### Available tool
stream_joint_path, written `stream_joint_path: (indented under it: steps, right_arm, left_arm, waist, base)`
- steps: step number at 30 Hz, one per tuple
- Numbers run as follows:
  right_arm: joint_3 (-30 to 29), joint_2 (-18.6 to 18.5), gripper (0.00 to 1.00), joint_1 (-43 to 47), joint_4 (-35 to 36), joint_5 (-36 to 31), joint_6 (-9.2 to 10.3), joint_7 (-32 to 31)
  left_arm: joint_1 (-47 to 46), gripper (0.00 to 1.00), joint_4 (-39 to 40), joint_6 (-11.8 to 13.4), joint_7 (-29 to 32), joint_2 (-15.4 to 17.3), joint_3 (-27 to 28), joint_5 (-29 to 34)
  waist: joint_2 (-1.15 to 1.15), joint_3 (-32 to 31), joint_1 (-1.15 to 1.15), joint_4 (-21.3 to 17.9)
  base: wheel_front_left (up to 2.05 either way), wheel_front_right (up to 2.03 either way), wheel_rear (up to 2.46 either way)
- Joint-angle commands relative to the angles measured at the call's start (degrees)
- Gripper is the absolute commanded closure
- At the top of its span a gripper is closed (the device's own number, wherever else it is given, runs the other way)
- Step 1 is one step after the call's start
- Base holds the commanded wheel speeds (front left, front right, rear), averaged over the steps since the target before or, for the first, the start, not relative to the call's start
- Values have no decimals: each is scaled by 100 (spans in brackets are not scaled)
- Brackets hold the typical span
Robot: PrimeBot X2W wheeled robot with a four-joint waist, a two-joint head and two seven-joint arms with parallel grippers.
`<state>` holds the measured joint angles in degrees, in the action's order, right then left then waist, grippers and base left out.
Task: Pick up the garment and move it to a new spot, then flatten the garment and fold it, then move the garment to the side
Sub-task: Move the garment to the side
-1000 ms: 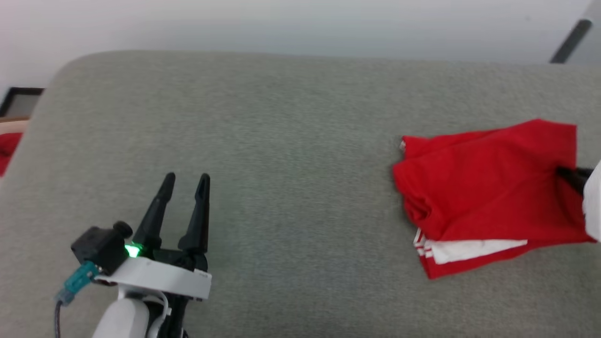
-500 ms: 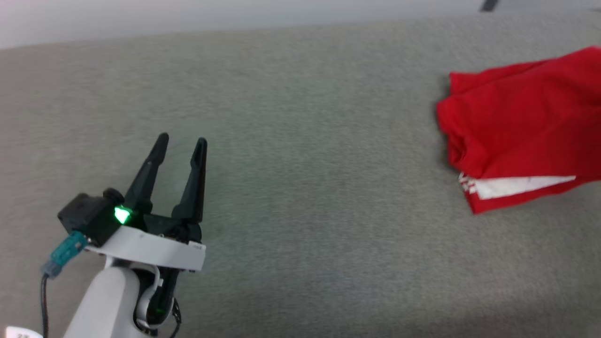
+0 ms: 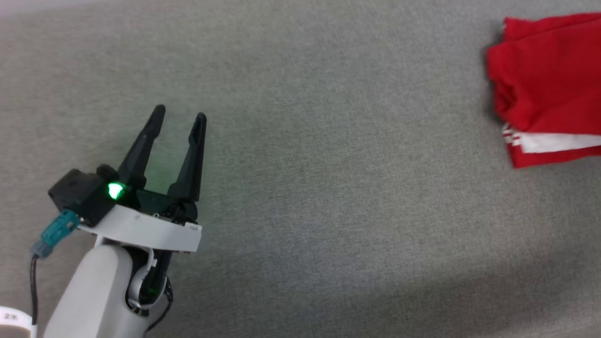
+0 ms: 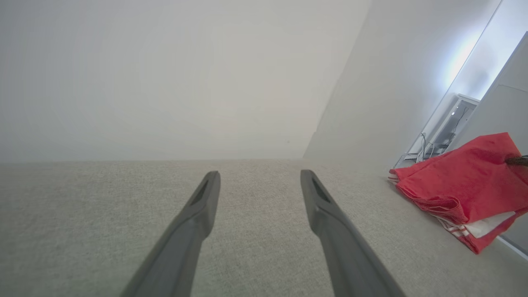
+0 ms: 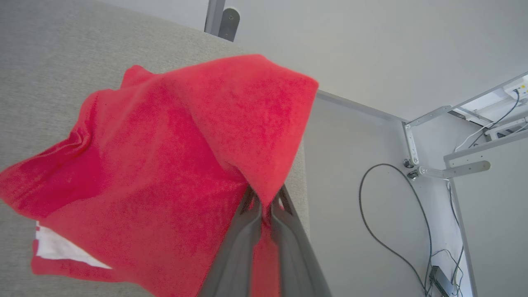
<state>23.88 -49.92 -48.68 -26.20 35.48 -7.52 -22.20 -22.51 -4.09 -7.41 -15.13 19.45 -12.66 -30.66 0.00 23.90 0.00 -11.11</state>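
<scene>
– Lying bunched on the grey surface (image 3: 328,188), the garment (image 3: 544,84) is found well to the right of the left claw (image 3: 180,115), and its far part is cut off by the edge of the head view.
– How is it held?
– One red corner is raised and pinched by the right claw (image 5: 266,202). Its fingers are pressed almost together with red cloth caught between them, and their tips are hidden under the fold. A white strip is exposed to the left of that claw.
– And the left claw?
– It is spread wide and nothing is gripped. The surface is not touched by its tips.
– Beyond the right claw?
– A looping dark cable (image 5: 371,214) and pale metal brackets (image 5: 449,168) are seen to its right.
</scene>
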Motion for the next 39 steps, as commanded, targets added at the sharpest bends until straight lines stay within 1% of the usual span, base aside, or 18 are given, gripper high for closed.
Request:
stream_joint_path:
  steps: [1, 6, 9, 12, 21, 22, 23, 25, 26, 27, 28, 33, 39]
  right_arm:
    - [21, -53, 100, -131, -72, -32, 6, 92]
    - [130, -188, 100, -447, -546, -338, 6, 438]
    - [152, -195, 100, -634, -870, -511, 6, 612]
    - [167, -94, 100, -783, -1224, -662, 6, 746]
    - [214, 302, 100, -1037, -2122, -769, 6, 915]
    - [225, 343, 80, -1062, -2191, -787, 6, 929]
    - [234, 365, 63, -1094, -2253, -793, 6, 943]
    - [202, 390, 49, -1155, -2418, -820, 6, 995]
    - [204, 433, 32, -1172, -2477, -813, 6, 997]
    - [230, 450, 8, -1198, -2501, -851, 6, 1037]
    - [235, 458, 0, -1232, -2544, -861, 6, 1062]
    - [302, 515, 0, -1307, -2698, -862, 6, 1114]
    - [401, 557, 0, -1233, -2686, -734, 6, 1348]
  left_arm:
    - [-85, 0, 25, -16, 7, 30, -15, 41]
    - [-218, 0, 51, -16, 7, 82, -113, 38]
    - [-294, 0, 69, -16, 8, 124, -174, 13]
    - [-354, 0, 81, -16, 7, 148, -222, 4]
    - [-453, 0, 52, -16, 7, 133, -277, 11]
    - [-459, 0, 47, -16, 7, 123, -284, 7]
    - [-461, 0, 35, -16, 7, 120, -288, 4]
    - [-455, 0, 22, -16, 7, 108, -280, -2]
    - [-448, 0, 18, -16, 7, 97, -279, -7]
    - [-433, 0, 8, -16, 7, 93, -278, -8]
    - [-416, 0, -3, -16, 7, 91, -276, -13]
    - [-324, 0, -39, -15, 7, 72, -251, -31]
    - [-176, 0, -78, -16, 7, 16, -174, -37]
  waist:
    - [0, 215, 0, -163]
    - [0, 407, 0, -151]
    - [0, 516, 0, -107]
    - [0, 609, 0, -58]
    - [0, 746, 0, 73]
    - [0, 742, 0, 86]
    - [0, 737, 0, 97]
    - [0, 716, 0, 117]
    - [0, 697, 0, 122]
    - [0, 670, 0, 126]
    - [0, 640, 0, 129]
    - [0, 421, 0, 141]
    - [0, 35, 0, 209]
  base:
    - [0, 0, 0]
    - [0, 0, 0]
    - [0, 0, 0]
    - [0, 0, 0]
    - [0, 0, 0]
    - [0, 0, 0]
    - [0, 0, 0]
    - [0, 0, 0]
    - [0, 0, 0]
    - [0, 0, 0]
    - [0, 0, 0]
    - [0, 0, 0]
    - [0, 0, 0]
